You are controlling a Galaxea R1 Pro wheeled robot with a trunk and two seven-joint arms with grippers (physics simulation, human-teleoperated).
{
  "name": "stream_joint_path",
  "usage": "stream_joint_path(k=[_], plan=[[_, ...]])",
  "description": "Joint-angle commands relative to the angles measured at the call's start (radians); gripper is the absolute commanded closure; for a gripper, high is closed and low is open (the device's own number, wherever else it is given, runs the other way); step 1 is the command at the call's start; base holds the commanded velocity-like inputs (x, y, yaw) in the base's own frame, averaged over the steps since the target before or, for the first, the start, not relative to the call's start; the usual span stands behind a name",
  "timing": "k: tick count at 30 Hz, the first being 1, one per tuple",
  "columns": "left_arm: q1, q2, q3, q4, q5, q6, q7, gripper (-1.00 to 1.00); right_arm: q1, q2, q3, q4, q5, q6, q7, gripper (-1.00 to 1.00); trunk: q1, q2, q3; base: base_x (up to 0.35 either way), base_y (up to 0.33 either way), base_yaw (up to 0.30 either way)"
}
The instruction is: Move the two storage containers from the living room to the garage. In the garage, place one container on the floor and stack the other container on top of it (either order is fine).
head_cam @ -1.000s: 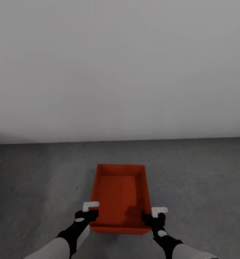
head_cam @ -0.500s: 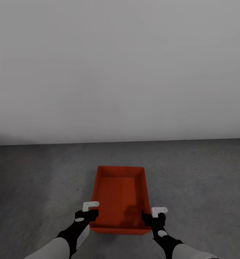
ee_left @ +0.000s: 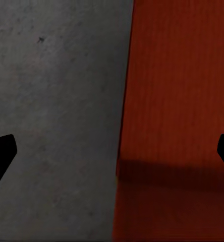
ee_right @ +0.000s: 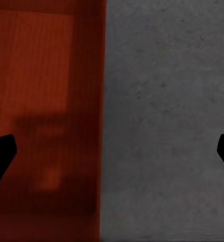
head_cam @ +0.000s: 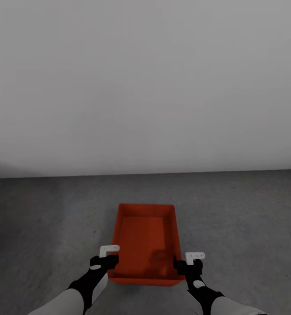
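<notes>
You've got open dark grey floor (head_cam: 45,227) on both sides of the storage container (head_cam: 146,238), and more beyond it up to the white-grey wall (head_cam: 145,87). Each open gripper, left gripper (ee_left: 112,151) and right gripper (ee_right: 112,151), straddles a thin side wall.

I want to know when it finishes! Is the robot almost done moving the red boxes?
Partly. One orange-red container sits on the dark grey floor by a plain wall, so that box has arrived. The left gripper and right gripper are open, straddling its side walls. I see just one box here, so stacking the other on top looks still left.
</notes>
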Motion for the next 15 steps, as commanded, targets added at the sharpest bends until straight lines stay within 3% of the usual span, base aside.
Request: stream_joint_path(k=[1,6,11,13,15], plan=[[-0.001,0.001,0.003,0.006,-0.002,-0.004,0.002,-1.0,0.0,-0.001,0.009,0.002,-0.01,-0.002,-0.002,-1.0,-0.004,0.007,0.003,0.0,0.0,0.0],[-0.001,0.014,0.004,0.02,0.002,0.0,0.001,-1.0,0.001,-0.002,0.009,0.003,-0.01,0.005,-0.004,-1.0,-0.023,0.042,0.018,0.0,0.0,0.0],[0.0,0.054,0.005,0.074,0.009,0.005,0.001,-1.0,-0.003,-0.008,0.009,0.01,-0.01,0.007,-0.004,-1.0,-0.042,0.077,0.034,0.0,0.0,0.0],[-0.001,0.077,0.006,0.109,0.034,0.006,0.001,-1.0,-0.002,-0.009,0.009,0.015,-0.012,0.007,-0.006,-1.0,-0.05,0.091,0.04,0.0,0.0,0.0],[0.0,0.105,0.005,0.161,0.097,0.007,0.002,-1.0,-0.001,-0.011,0.008,0.027,-0.015,0.008,-0.007,-1.0,-0.058,0.105,0.046,0.0,0.0,0.0]])
